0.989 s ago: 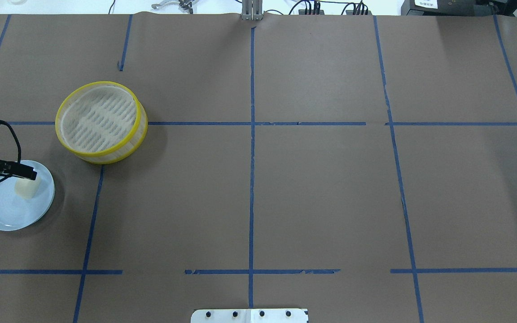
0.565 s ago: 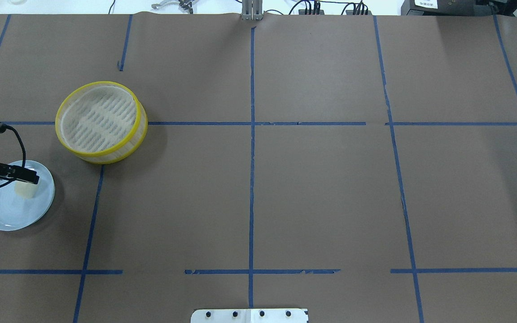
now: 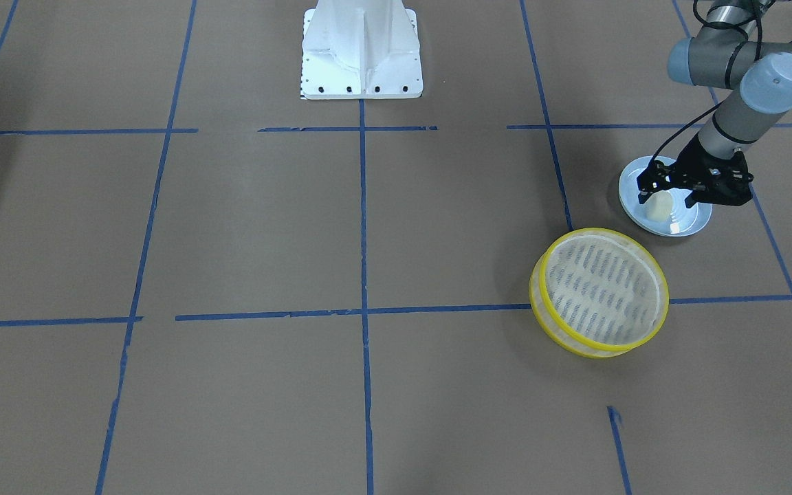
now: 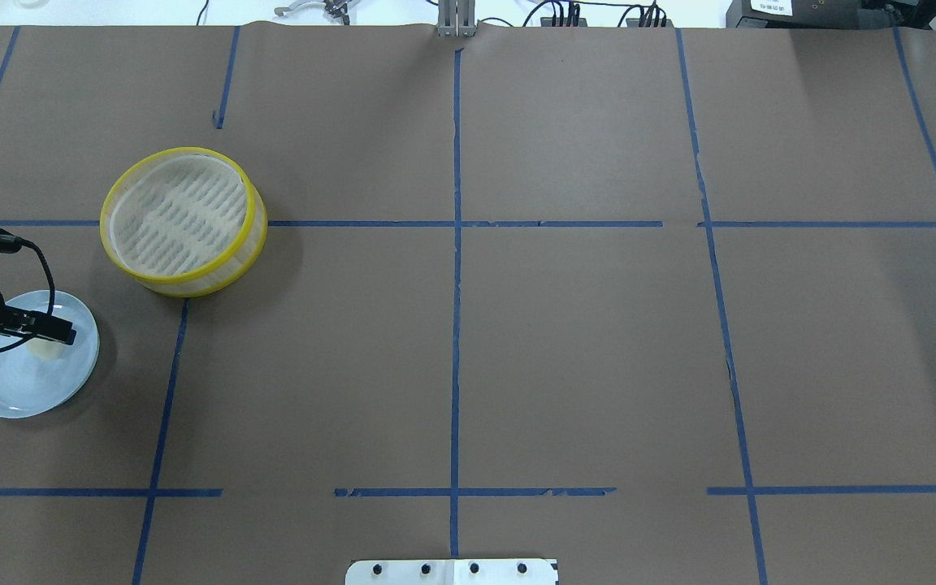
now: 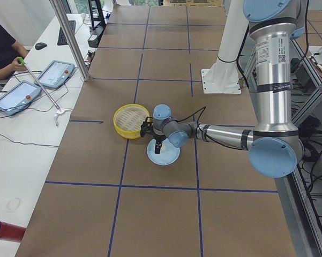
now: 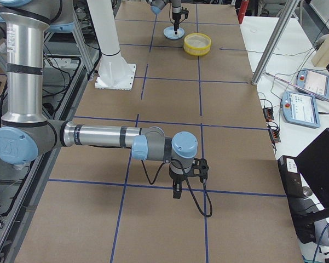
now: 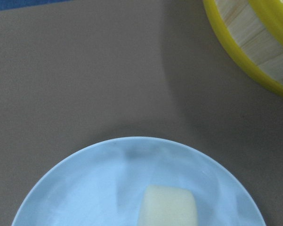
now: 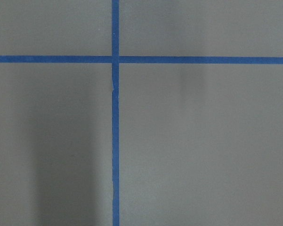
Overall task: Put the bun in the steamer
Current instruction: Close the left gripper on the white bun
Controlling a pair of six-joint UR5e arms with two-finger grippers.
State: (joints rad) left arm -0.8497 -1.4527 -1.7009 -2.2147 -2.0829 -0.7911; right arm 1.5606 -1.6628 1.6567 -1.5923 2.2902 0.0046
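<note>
By steamer (image 3: 602, 292), plate (image 3: 686, 225) — bun (image 3: 658, 206) under left gripper (image 3: 667, 200)

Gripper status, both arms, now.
Left gripper: open, fingers on either side of the bun on the plate.
Right gripper: cannot tell; it shows only in the exterior right view.

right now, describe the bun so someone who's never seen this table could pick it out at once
On the brown, blue-taped table, find the yellow-rimmed steamer at the robot's left end; a pale blue plate lies beside it, nearer the robot. The bun is the small cream-white lump on that plate, under the open left gripper, the only thing lying on it.
</note>
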